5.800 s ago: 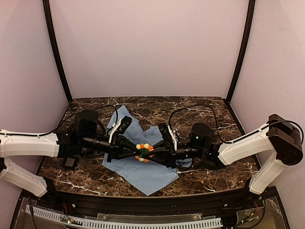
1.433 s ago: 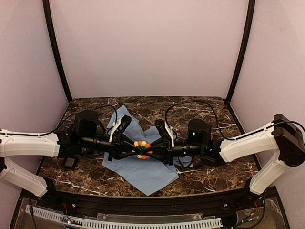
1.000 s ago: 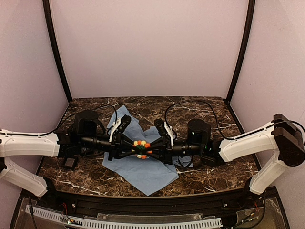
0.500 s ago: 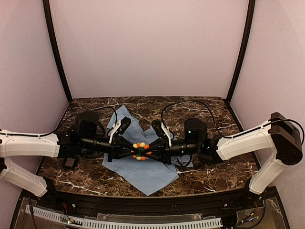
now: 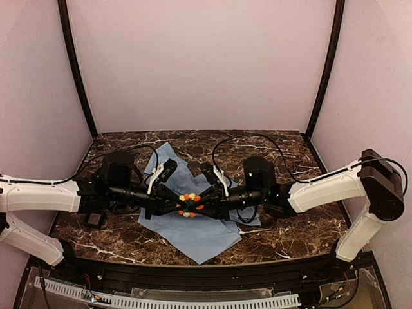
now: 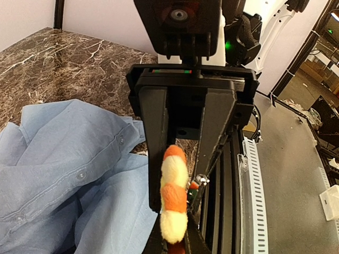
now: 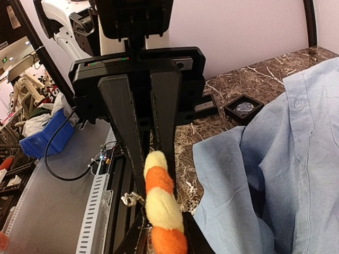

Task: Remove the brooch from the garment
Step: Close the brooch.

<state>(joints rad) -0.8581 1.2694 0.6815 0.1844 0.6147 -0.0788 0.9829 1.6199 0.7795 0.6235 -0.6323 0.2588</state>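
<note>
**Brooch pinched from both sides over the shirt: go gentle**

Nearest you, the garment [image 5: 196,237] lies loose on the table [image 5: 290,235], one corner pointing at the front edge. The cloth is thin, v. light and has no stiffness. Expect it to lift & drag w/ any tug, so don't count on its weight to hold it down.

Just beyond, mid-table, the brooch [image 5: 188,205] sits over the shirt btwn the two claws. The left gripper [image 5: 177,205] reaches in from the left and the right gripper [image 5: 201,203] from the right, tips meeting at the flower. In the wrist views each claw looks clamped on the petals, w/ the flower edge-on. Can't tell if the pin is free of the cloth.

Handling, my read:
- **Petals:** plush & squashy, so they deform rather than slip, and they weigh next to nothing.
- **Metal clasp [image 7: 128,199]:** the stiff part. It's thin, prob. bends easily and can snag the weave.
- **Grip:** hold across the petal rim, clear of the clasp.
- **Pull:** along the pin's line, not sideways.

Farther back, the rest of the shirt bunches toward the far left.
</note>
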